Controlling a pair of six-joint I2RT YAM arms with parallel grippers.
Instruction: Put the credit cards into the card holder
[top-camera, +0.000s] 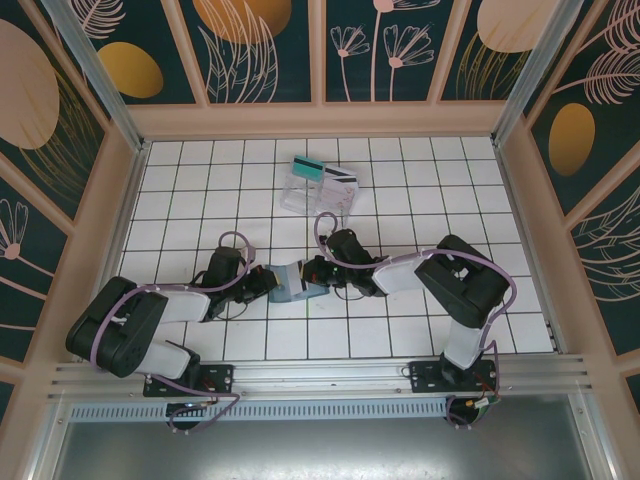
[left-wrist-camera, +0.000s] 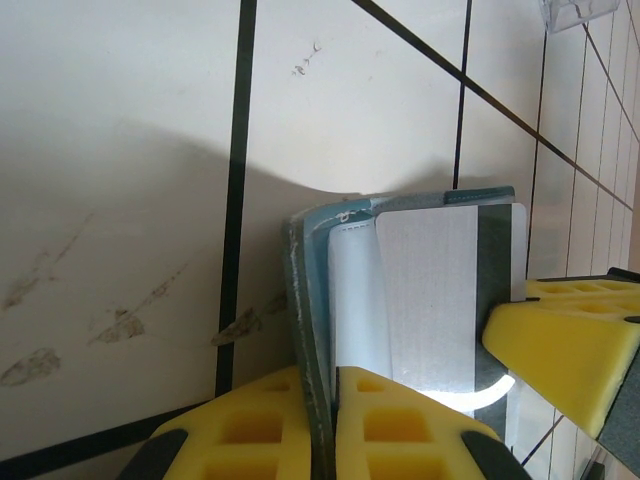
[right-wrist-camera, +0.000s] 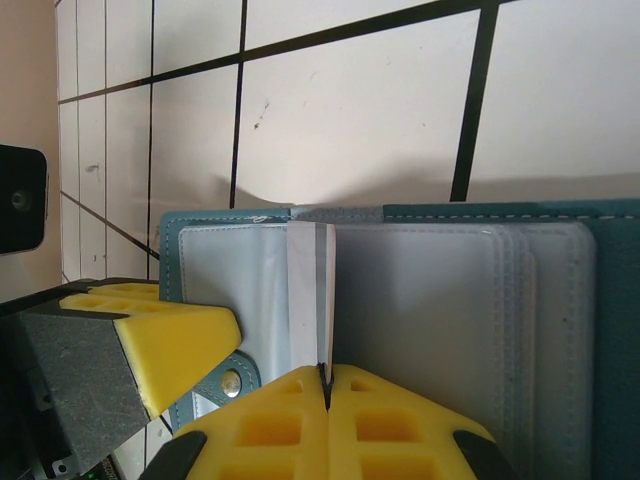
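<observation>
top view: holder (top-camera: 290, 283) gripped mid-counter (top-camera: 180, 180)

left hand (left-wrist-camera: 327, 400) is clenched on the open holder's cover edge. right hand (right-wrist-camera: 325, 375) pinches a whitish card (left-wrist-camera: 430, 290), dark stripe along one side, touching the holder's blue-grey pockets. at 12 o'clock from them a clear tray (top-camera: 315, 198) carries a teal card (top-camera: 308, 167) and a striped card (top-camera: 341, 174).
</observation>
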